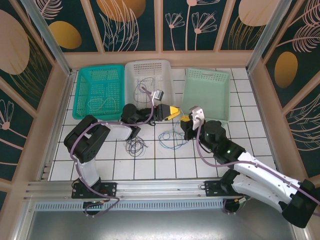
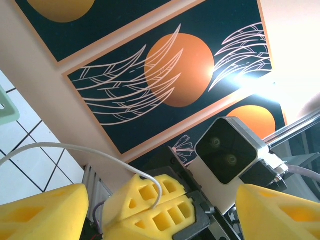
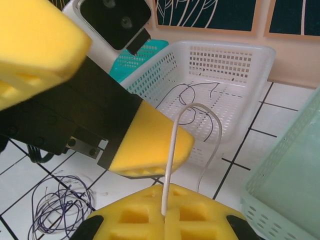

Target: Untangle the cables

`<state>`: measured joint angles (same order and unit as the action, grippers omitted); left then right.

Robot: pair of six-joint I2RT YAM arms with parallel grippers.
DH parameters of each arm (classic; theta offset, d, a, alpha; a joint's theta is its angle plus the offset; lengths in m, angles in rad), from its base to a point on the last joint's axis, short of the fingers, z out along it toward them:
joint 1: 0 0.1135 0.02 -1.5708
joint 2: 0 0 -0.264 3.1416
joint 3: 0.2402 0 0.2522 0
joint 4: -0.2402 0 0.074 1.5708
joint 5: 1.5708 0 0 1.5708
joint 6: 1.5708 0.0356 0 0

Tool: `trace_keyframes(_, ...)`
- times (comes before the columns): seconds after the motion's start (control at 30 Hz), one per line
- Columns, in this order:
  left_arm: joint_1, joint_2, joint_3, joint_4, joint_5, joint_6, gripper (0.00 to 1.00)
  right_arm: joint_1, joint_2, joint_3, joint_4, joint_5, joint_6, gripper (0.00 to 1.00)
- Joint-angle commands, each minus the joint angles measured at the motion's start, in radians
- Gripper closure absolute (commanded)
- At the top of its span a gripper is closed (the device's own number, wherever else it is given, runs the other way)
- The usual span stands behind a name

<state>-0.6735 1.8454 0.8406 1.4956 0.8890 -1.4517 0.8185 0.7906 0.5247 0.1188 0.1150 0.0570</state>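
White cable [image 3: 170, 150] fast in shut right jaws, between left jaws wide apart

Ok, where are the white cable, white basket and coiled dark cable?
white cable [image 3: 170, 160], right wrist view, upright strand
white basket [image 3: 235, 62], right wrist view, far wall
coiled dark cable [image 3: 62, 200], right wrist view, coil's loops

White tiled floor [image 1: 165, 167], dark floral wall panels [image 1: 125, 37]

- Teal basket [image 1: 102, 80], white basket [image 1: 147, 63] and pale green basket [image 1: 207, 97] stand side by side at the far wall.
- White tiled table [image 1: 165, 160].
- Dark floral wall panels [image 1: 132, 25].
- Near-edge rail [image 1: 150, 186], probably metal.
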Motion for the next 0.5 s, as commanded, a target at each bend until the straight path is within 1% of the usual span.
trace_keyframes(0.0,-0.011,0.019,0.034,0.083,-0.007,-0.029,0.25,0.014,0.016,-0.011,0.041,-0.003,-0.011,1.00)
trace_keyframes(0.23,-0.016,0.041,0.059,0.110,-0.008,-0.050,0.30,0.017,0.030,-0.009,0.029,-0.024,-0.013,1.00)
trace_keyframes(0.27,-0.017,0.043,0.063,0.109,-0.008,-0.049,0.32,0.018,0.032,-0.009,0.027,-0.023,-0.012,1.00)
trace_keyframes(0.33,-0.017,0.049,0.070,0.110,-0.007,-0.051,0.38,0.018,0.034,-0.010,0.025,-0.023,-0.009,1.00)
trace_keyframes(0.47,-0.020,0.060,0.073,0.123,-0.012,-0.059,0.56,0.019,0.035,-0.010,0.018,-0.027,-0.008,1.00)
